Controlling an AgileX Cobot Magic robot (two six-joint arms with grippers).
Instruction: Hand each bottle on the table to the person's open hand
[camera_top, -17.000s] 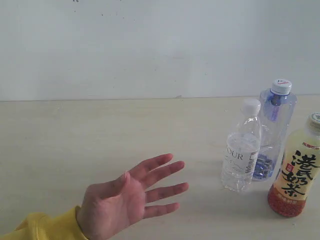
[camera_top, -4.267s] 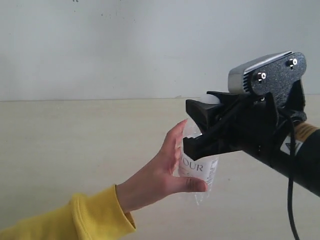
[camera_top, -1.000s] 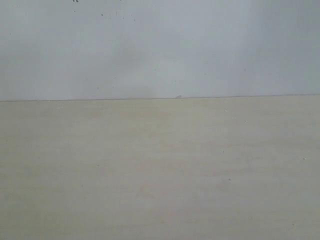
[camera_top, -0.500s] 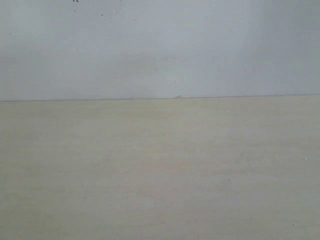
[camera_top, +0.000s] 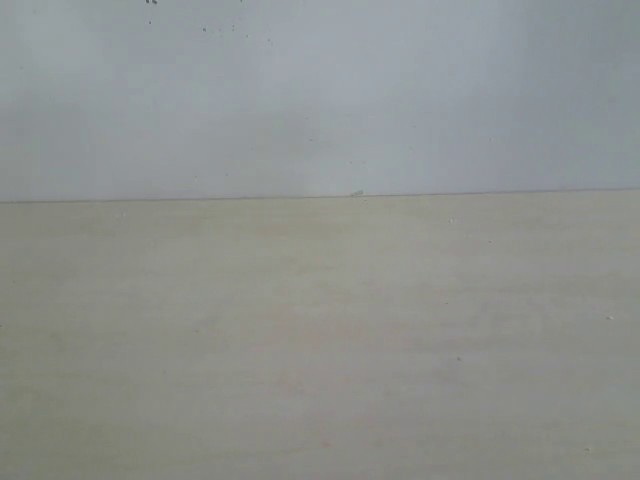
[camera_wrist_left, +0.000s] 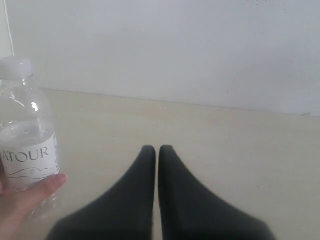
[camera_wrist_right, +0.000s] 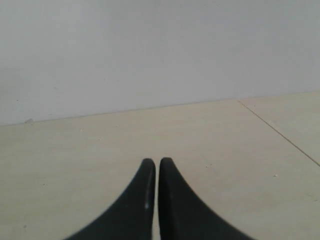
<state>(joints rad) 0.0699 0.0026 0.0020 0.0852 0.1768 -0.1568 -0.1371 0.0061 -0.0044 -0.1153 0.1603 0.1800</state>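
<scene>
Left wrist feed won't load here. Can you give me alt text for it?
The left gripper, shut and empty, points across the pale table toward a white wall. At the frame's edge a person's hand holds the small clear water bottle, white cap up.

And here we are at what looks like a robot test bench in a lab or plain workroom: a wide, pale table (camera_top: 320, 340) with faint wood grain runs straight back to a flat, whitish wall (camera_top: 320, 100). The black left claw (camera_wrist_left: 156, 150) and right claw (camera_wrist_right: 156, 162) each reach out over that table, and a thin seam (camera_wrist_right: 277, 132) crosses the tabletop, so it's a working rig rather than a home.
</scene>
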